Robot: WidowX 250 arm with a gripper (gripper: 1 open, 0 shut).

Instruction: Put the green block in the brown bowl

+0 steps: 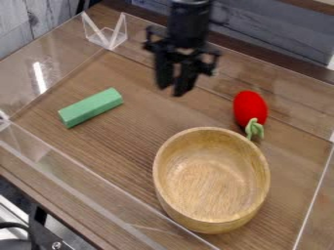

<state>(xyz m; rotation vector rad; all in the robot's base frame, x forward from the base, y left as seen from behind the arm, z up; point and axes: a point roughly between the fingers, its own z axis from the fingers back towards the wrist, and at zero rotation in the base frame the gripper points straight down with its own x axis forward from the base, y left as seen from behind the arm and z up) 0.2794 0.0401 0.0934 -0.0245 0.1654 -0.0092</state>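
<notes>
Camera view, only one to go on. Green block (pixel 90 107) lies flat on the wooden table (pixel 117 156), left part of frame, well apart from the brown bowl (pixel 212 180), which sits lower right of it. Red strawberry-like toy (pixel 251 112) is on the right, just above the bowl's rim, not the target.

Gripper (pixel 167 78) is at upper middle, blurred, fingers pointing down the frame. Fingers look spread, a gap between them, nothing seen pinched in it. Height over the table can't be told from this one view.

Key relation: block is to the left of the gripper and a bit lower in frame. So the coming move looks like a shift left and slightly down-frame, then a descent. Block's long axis runs on a slant, lower-left end to upper-right end. Fingers appear set apart roughly left-right in frame, so my guess is some wrist turn is wanted to get one finger on each long side; closing along the length would be a poor grip, since the block is long for the jaws.

Judged step: approach to block, grasp not made. Task at early stage, bowl has no block in it. Risk: coming down with fingers skewed to the slant, clipping a corner and spinning the block.
</notes>
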